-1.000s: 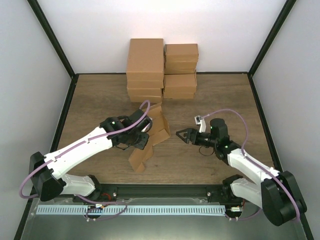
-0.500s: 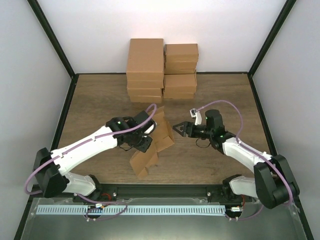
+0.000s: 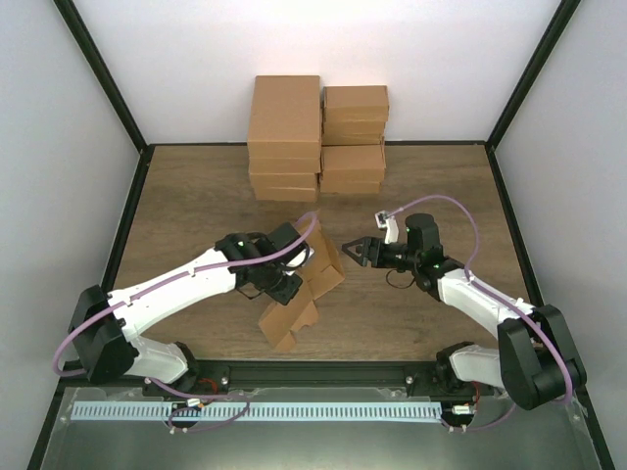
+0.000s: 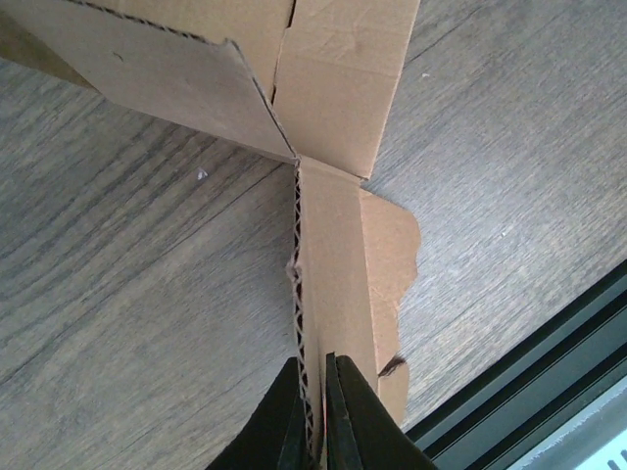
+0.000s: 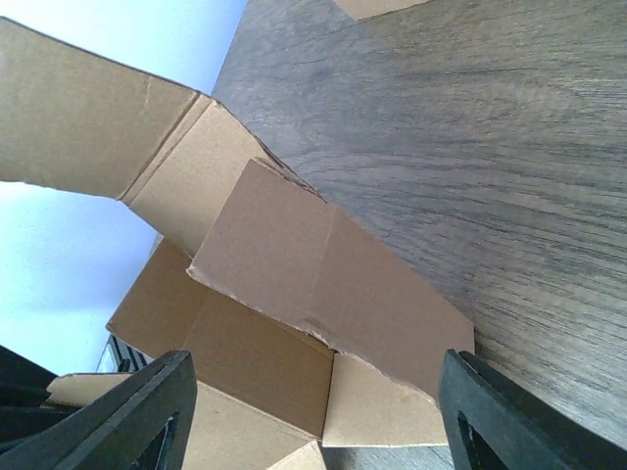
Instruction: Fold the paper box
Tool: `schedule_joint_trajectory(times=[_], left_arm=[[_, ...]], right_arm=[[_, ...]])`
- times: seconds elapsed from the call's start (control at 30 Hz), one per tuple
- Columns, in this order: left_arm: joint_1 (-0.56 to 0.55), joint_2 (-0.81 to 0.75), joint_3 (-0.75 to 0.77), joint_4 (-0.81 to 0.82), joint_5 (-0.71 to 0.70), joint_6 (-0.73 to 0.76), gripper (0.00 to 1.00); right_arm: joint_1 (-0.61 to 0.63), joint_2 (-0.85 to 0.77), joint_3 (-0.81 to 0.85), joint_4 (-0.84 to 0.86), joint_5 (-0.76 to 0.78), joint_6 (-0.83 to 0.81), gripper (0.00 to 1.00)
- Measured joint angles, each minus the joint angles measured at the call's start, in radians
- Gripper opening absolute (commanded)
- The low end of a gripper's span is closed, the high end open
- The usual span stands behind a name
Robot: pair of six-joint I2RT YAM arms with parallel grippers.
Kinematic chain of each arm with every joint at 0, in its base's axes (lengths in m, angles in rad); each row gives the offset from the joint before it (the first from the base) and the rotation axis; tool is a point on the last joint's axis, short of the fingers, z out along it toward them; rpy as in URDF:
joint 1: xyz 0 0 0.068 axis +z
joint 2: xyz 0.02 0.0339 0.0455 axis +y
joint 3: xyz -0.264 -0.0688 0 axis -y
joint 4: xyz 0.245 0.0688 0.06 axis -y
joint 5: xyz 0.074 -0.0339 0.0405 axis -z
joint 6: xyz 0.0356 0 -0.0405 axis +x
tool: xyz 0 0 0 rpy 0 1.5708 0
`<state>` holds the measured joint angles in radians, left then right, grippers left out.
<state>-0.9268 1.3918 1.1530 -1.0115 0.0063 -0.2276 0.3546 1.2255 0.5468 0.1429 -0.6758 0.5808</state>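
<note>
Pinching paper box (image 4: 338, 245) edge, L fingers (image 4: 284, 423); R fingers (image 5: 147, 411) spread; wood-grain table (image 3: 196, 196), white walls (image 3: 294, 39).

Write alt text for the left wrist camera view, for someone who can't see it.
The left gripper is shut on the corrugated edge of a flap of the tan paper box, seen edge-on and close up. More of the box's flaps spread across the top of the picture, with the wooden table underneath.

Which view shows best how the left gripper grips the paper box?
The left wrist view: the left gripper is shut on a flap edge of the paper box. The top view half hides the grip; the right wrist view shows flaps, not the grip.
</note>
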Motion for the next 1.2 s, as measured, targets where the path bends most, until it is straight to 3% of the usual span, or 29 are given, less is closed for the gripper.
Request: schedule_joint_trajectory(times=[0.17,0.57,0.87,1.0,1.2], left_arm=[[-0.006,0.000,-0.018,0.016,0.006,0.006,0.04],[-0.055,0.013,-0.029,0.032,-0.026,0.013,0.04],[-0.077,0.042,-0.029,0.037,-0.057,0.016,0.08],[-0.079,0.045,-0.029,0.037,-0.064,0.016,0.20],[-0.082,0.043,-0.027,0.046,-0.068,-0.013,0.47]], right_arm=[[0.000,0.000,0.000,-0.003,-0.002,-0.029,0.70],[0.000,0.106,0.144,-0.060,-0.078,-0.077,0.50],[0.002,0.142,0.144,-0.135,-0.108,-0.135,0.52],[0.022,0.142,0.144,-0.175,-0.081,-0.167,0.53],[0.045,0.142,0.144,-0.180,-0.043,-0.196,0.52]])
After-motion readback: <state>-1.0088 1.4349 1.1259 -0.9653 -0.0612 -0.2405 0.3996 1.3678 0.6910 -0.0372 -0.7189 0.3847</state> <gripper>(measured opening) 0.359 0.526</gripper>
